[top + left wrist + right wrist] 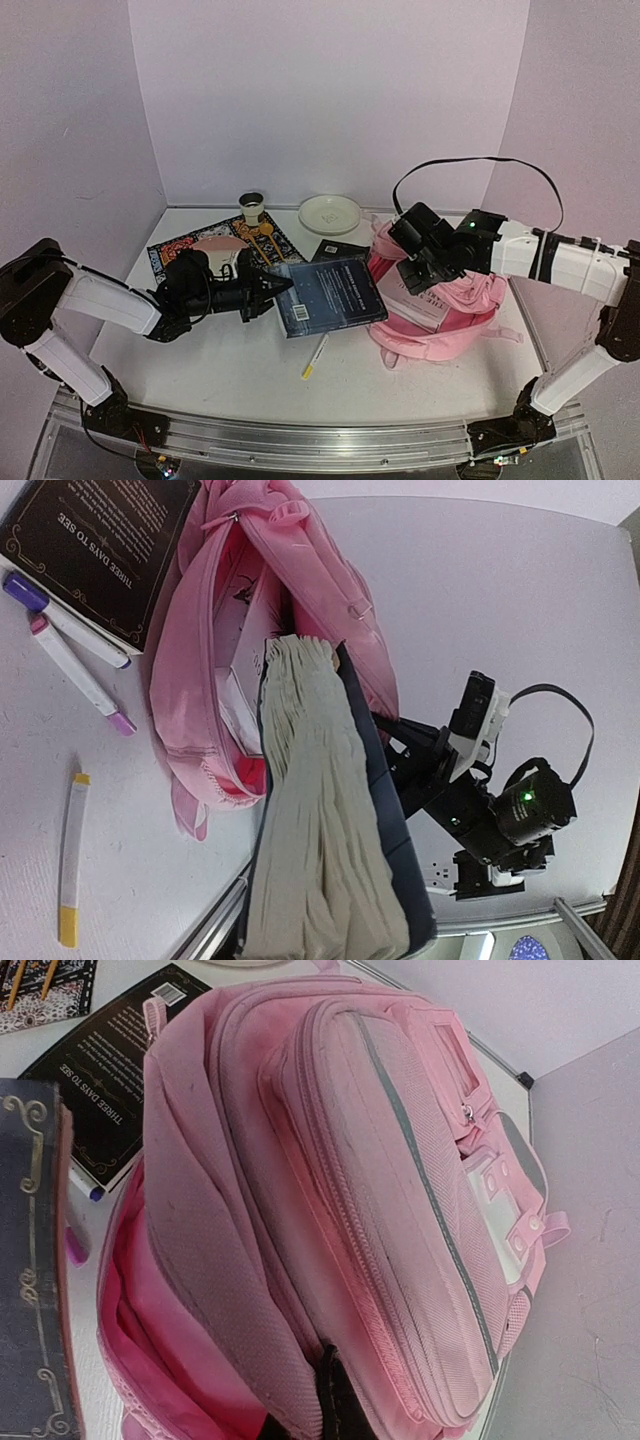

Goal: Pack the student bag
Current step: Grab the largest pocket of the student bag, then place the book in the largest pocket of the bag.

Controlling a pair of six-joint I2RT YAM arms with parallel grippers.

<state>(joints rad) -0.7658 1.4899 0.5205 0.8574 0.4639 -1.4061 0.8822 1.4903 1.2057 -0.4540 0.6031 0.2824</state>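
The student bag (455,318) is lying on the table (420,390), its opening rim clenched between the right gripper's (421,268) fingers (335,1400). The left gripper (268,290) is grasping a blue book (330,297) reaching the bag's mouth.

Three plain walls of pale lilac close the space in: a back wall (330,90), a left wall (60,120) and a right wall (590,100), meeting in straight corners. Below them lies a white table (230,370), matte and lightly scratched, edged at the near side by an aluminium rail (300,440). The light is soft and even, with only faint shadows.
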